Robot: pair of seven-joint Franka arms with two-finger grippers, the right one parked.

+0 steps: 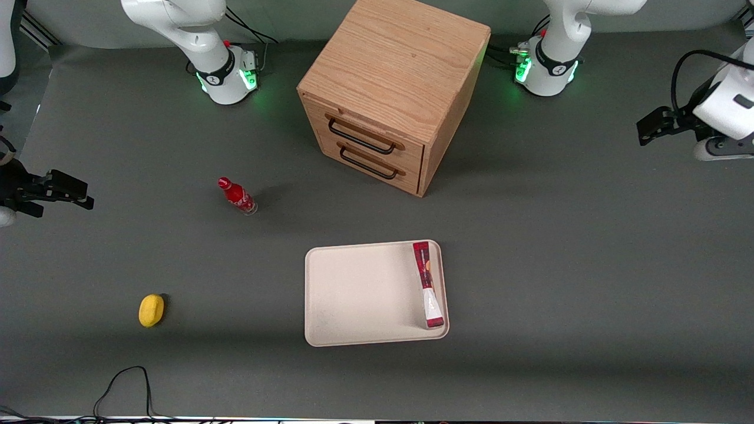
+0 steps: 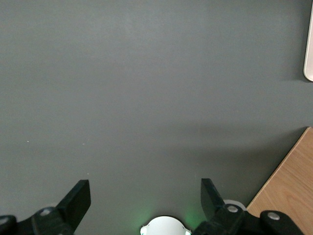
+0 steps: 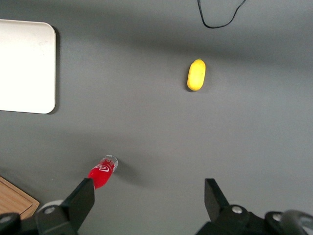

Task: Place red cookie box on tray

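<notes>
- Your claw [image 1: 648, 131] hangs with its fingers [image 2: 76, 198] spread wide and nothing between them, at the working arm's end of the surface [image 1: 559, 247], above bare grey mat.
- The red cookie box [image 1: 428, 284] is well apart from your claw, nearer the front camera and toward the middle of the surface. It lies flat inside the tray [image 1: 353, 294], along the short rim on the claw's side, with its white section toward the front camera.
- The box runs close beside that rim; whether it touches the rim cannot be told.
- The rest of the tray floor, on the side away from your claw, is bare beige.
- Between your claw and the tray you see a wide stretch of open grey mat; the wrist view shows only that mat, a sliver of the tray's edge [image 2: 309, 54], a corner of the wooden drawer cabinet [image 2: 288, 181] and a white, green-lit robot base.
- The drawer cabinet [image 1: 394, 88] stands farther from the front camera than the tray, both drawers shut, their dark handles facing the tray.
- Toward the parked arm's end, well apart from your claw, a small red bottle [image 1: 237, 196] stands upright and a yellow lemon [image 1: 151, 310] lies nearer the front camera.
- A black cable [image 1: 126, 386] loops at the surface's front edge.
</notes>
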